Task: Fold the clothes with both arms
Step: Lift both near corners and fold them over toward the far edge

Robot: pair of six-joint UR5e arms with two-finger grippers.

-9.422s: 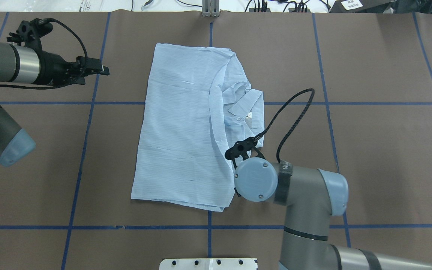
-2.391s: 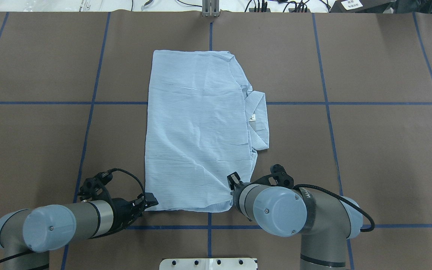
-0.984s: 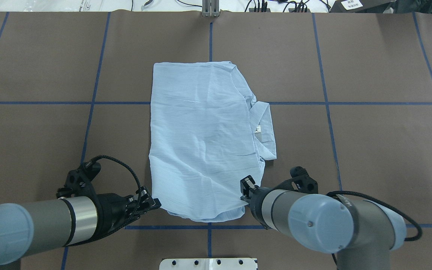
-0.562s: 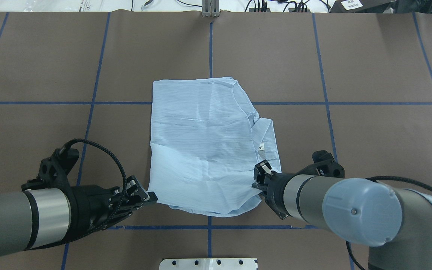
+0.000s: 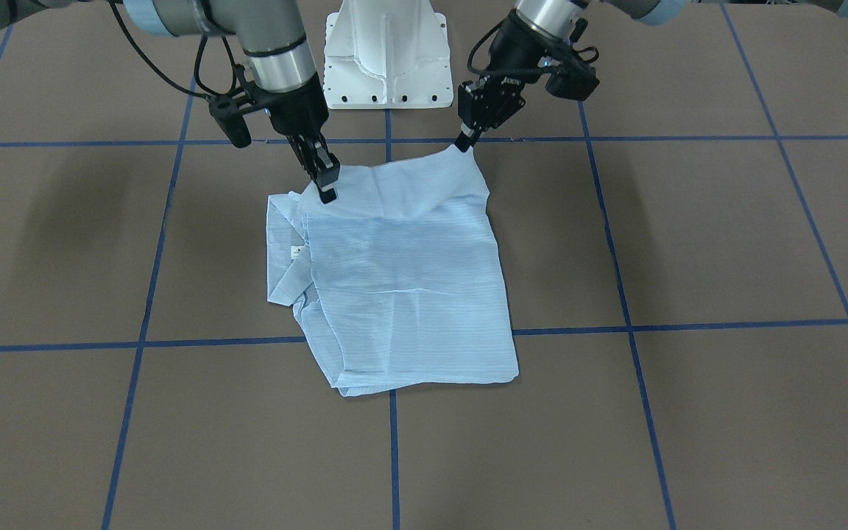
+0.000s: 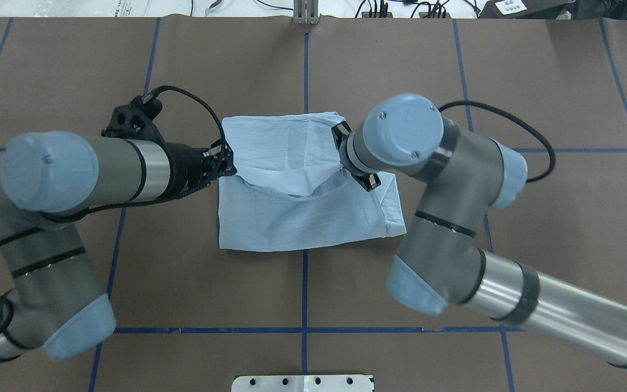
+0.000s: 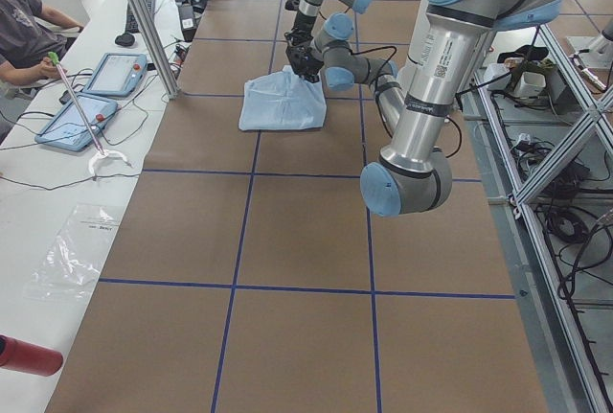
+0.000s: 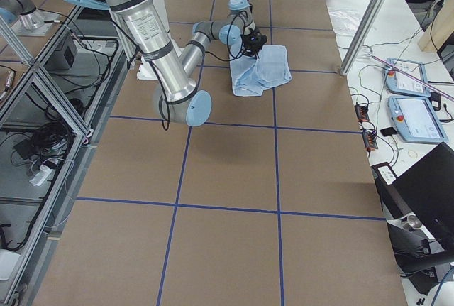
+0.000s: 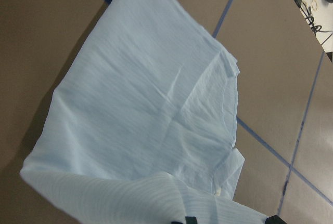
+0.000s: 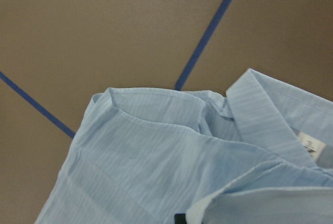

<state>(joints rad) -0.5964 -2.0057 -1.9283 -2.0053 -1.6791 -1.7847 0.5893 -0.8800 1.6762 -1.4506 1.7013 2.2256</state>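
The pale-blue striped shirt (image 6: 302, 223) lies in the middle of the brown table, collar (image 5: 284, 265) and white label (image 5: 295, 252) on my right side. My left gripper (image 6: 227, 166) is shut on one corner of the shirt's near hem. My right gripper (image 6: 343, 155) is shut on the other corner. Both hold the hem raised over the shirt's body, and the cloth sags between them (image 6: 297, 182). In the front-facing view the left gripper (image 5: 463, 141) and the right gripper (image 5: 327, 188) pinch these corners. The wrist views show the shirt below (image 9: 156, 104) and the collar (image 10: 270, 115).
The table (image 6: 536, 218) is brown with a grid of blue tape lines. The white pedestal base (image 5: 387, 51) stands at the robot's edge. A metal post (image 6: 305, 13) stands at the far edge. A side desk with tablets (image 7: 96, 87) and an operator lies beyond.
Both grippers have lifted the near hem and carried it away from the robot, over the shirt, so the cloth doubles over itself. Earlier the shirt slid toward the robot.
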